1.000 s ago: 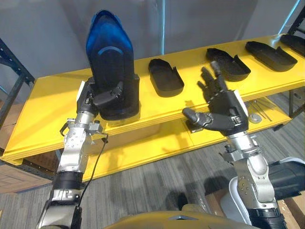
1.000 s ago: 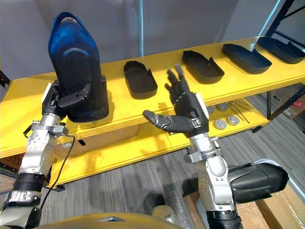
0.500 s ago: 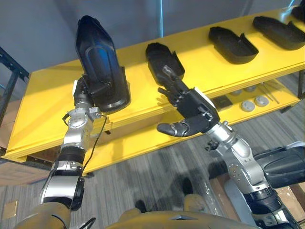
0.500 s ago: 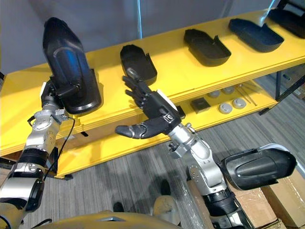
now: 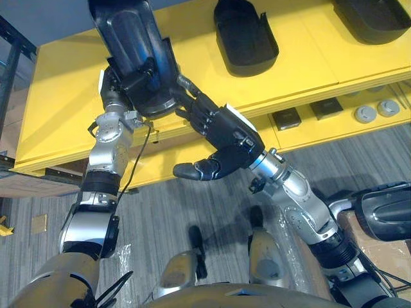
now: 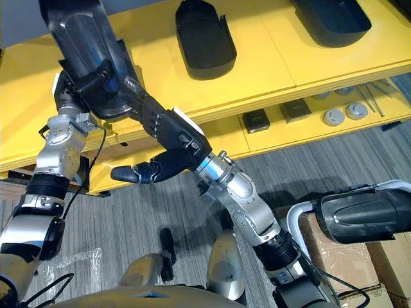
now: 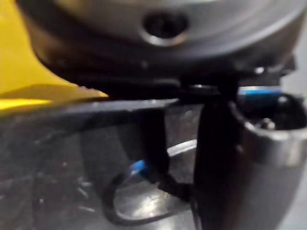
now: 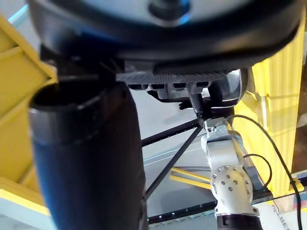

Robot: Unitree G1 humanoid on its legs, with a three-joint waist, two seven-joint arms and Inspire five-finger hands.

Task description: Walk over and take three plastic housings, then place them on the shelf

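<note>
A long black plastic housing (image 5: 131,38) stands on end over the yellow shelf (image 5: 58,109), its hollow side facing me. My left hand (image 5: 119,86) is shut on its lower part, with the thumb curled across the inside. My right hand (image 5: 225,135) is open just right of it, with straight fingers (image 5: 189,102) reaching up to the housing's lower rim and the thumb (image 5: 192,171) held out below. I cannot tell whether those fingers touch it. Two more black housings (image 5: 244,35) (image 5: 369,9) lie flat on the shelf to the right.
The lower yellow shelf (image 5: 308,131) holds small black blocks (image 5: 286,119) and round discs (image 5: 366,114). A dark curved shell (image 6: 366,215) and cardboard boxes (image 6: 379,256) sit on the floor at the lower right. Grey carpet lies in front of the shelf.
The view has tipped down and closer to the shelf. My right hand has swung left from the middle housing to the lower end of the housing in my left hand.
</note>
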